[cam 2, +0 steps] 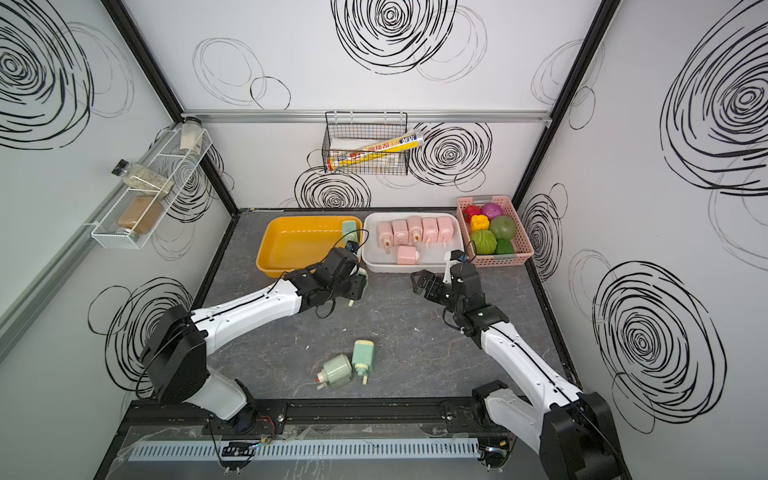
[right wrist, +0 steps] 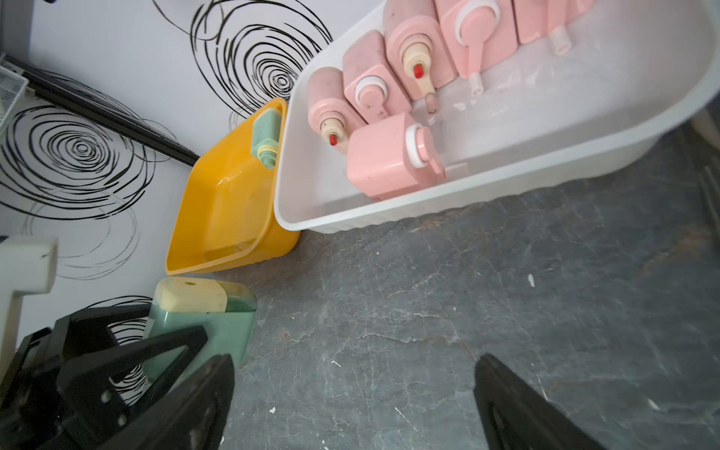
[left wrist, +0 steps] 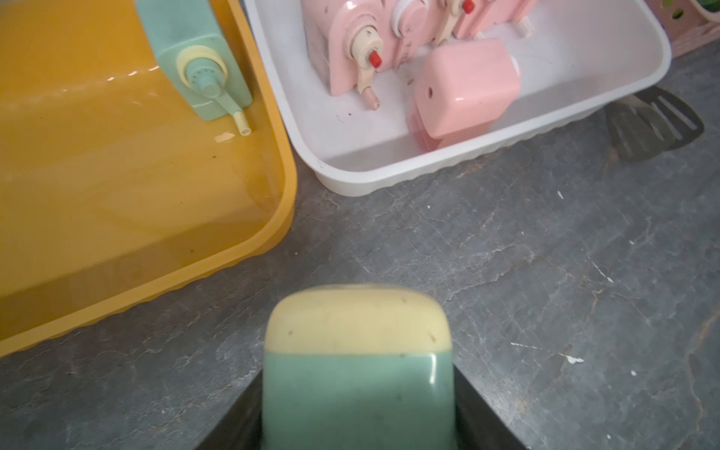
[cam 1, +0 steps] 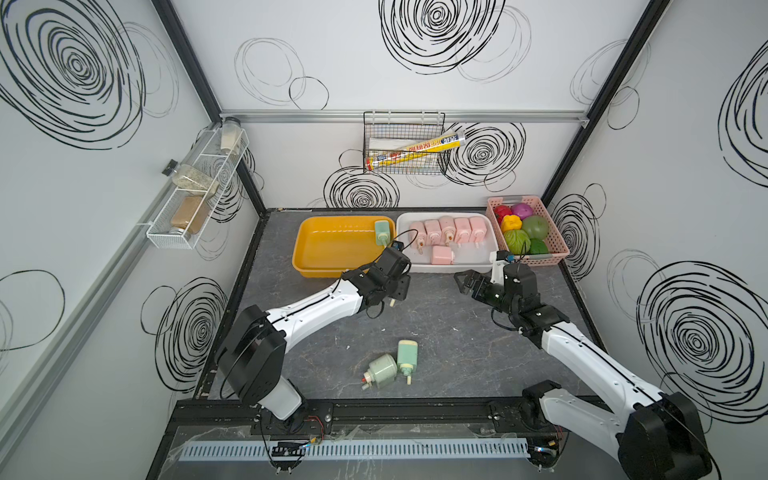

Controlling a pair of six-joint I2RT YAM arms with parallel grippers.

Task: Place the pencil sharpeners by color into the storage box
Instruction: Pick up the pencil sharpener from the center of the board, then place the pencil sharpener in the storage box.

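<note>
White walls (cam 1: 353,62) with black swirls; grey, perhaps stone, tabletop (cam 1: 436,324); wire basket (cam 1: 404,113) hung behind.

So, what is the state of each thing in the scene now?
Left gripper: shut on one green sharpener.
Right gripper: open, empty.
Yellow tray: another green sharpener inside.
White tray: holds six pink sharpeners, one lying apart from the row.
Two green sharpeners: lying on the table, unsorted.
</note>
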